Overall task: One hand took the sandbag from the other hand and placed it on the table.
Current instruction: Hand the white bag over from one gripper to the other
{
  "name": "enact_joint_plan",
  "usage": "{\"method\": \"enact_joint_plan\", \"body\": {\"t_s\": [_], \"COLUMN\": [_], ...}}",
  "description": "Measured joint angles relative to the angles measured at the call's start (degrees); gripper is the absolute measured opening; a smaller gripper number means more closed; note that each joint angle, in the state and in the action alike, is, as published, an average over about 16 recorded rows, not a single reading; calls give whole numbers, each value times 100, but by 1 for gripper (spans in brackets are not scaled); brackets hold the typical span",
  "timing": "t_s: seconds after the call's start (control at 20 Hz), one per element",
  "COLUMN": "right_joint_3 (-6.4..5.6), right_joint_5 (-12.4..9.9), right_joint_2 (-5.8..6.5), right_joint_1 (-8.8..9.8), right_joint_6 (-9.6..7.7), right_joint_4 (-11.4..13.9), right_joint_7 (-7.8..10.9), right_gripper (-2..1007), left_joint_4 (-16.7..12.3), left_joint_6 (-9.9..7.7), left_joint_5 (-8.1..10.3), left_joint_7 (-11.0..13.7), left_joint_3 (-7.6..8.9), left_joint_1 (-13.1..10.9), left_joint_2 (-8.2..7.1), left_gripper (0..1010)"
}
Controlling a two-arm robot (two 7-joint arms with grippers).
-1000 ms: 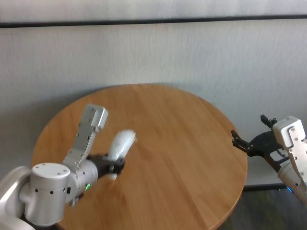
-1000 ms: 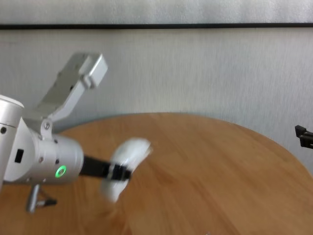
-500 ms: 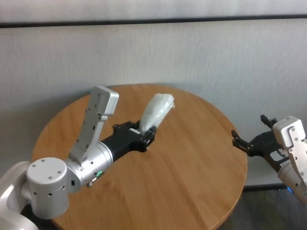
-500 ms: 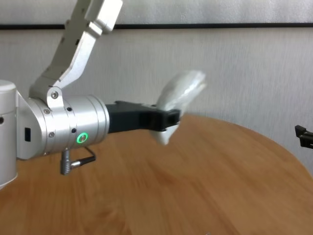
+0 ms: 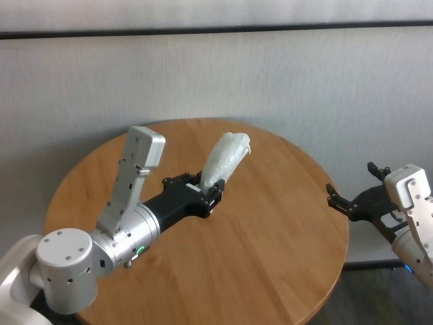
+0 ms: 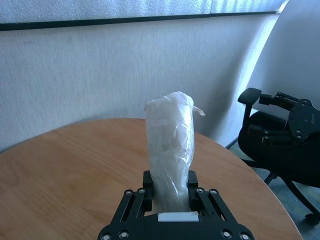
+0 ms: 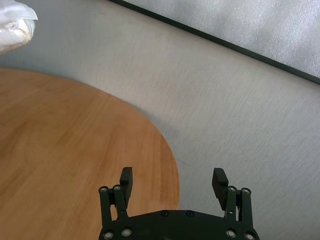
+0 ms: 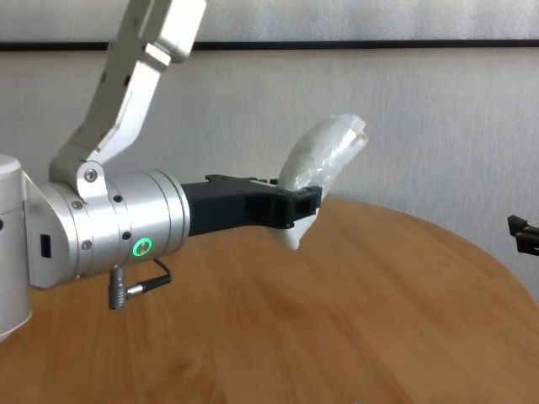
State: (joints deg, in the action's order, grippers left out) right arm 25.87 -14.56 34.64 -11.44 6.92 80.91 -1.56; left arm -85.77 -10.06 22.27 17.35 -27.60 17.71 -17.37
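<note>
Sandbag [image 5: 225, 158] in left hand [image 5: 208, 191]

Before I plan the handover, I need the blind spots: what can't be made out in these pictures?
- Head view: the sandbag's lower end, hidden between the fingers.
- Left wrist view: the sandbag's lower end, hidden between the fingers.
- Chest view: the right gripper is cut off by the edge.
- Right wrist view: only a corner of the sandbag shows.
- Head view: the table near edge is hidden behind the left arm.

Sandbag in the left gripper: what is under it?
The sandbag is held above the table by the left gripper; only bare wood shows below. Its lower end is hidden between the fingers.
</note>
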Motion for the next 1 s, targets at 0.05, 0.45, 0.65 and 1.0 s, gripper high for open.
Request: {"method": "enact_joint_plan", "body": {"t_s": [0.05,0.45,0.65,1.0], "right_joint_3": [-1,-55,-126,-325], "right_joint_5": [-5,-266,-649,-1828], "right_joint_2": [-2,-104,-206,-446], "right_joint_1": [-1,-14,1,105], "right_joint_6": [9,246,351,143], "right_joint_4": [3,195,373,716], "right_joint_7": [15,372,749,1585], "right_gripper": [1002,1002,1002,1002], "left_joint_4": [6,16,16,16], "left_joint_6": [3,-58,-69,-77], "left_joint_5": [-3,-40,-33,-22], "left_joint_7": [7,-7,0,7], "left_joint_3": [3,14,16,17], "left_joint_1": [-4,-14,-15,-15], "left_joint_2": [4,22,22,20], "left_gripper": [417,417,417,417]}}
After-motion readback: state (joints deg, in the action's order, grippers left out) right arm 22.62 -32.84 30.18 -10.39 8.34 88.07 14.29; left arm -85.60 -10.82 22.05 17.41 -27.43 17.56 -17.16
